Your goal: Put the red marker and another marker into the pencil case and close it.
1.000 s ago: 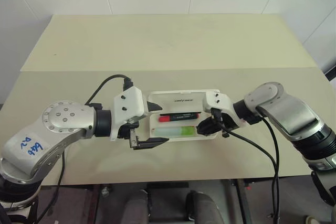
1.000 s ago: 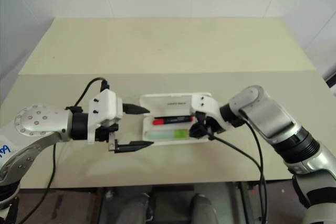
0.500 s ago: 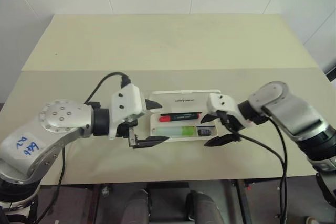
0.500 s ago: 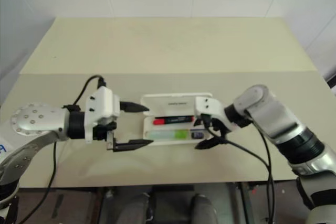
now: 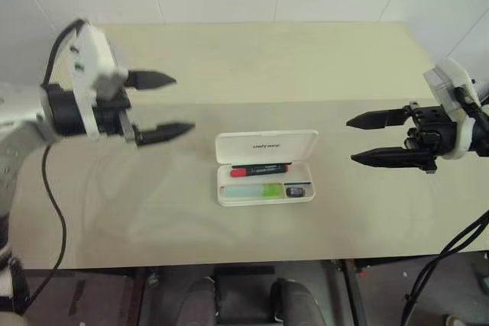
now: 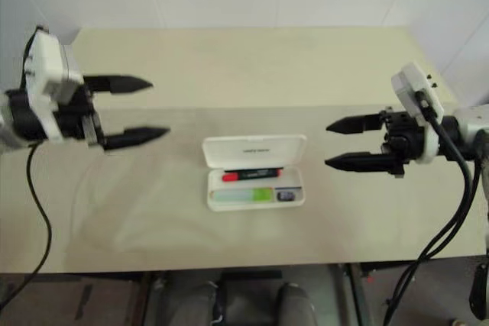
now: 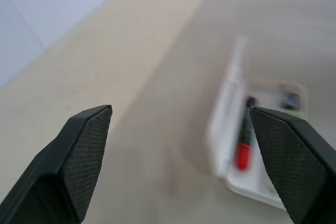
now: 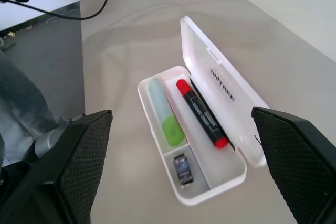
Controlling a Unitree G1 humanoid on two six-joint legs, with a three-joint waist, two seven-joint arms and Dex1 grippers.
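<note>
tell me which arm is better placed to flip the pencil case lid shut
Probably the left. Both markers lie in the pencil case, lid open. The right gripper hangs nearer its level, but the left gripper sits farther back.

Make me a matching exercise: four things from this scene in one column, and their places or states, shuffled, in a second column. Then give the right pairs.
Things:
1. red marker
2. green marker
3. pencil case
4. right pincer

Places or states:
A. open, lid tipped back, lying on the table
B. in the case's compartment next to the lid
C. open and empty, held in the air off to one side of the case
D. in the case's compartment away from the lid, beside a small dark item

Pairs: 1-B, 2-D, 3-A, 4-C
</note>
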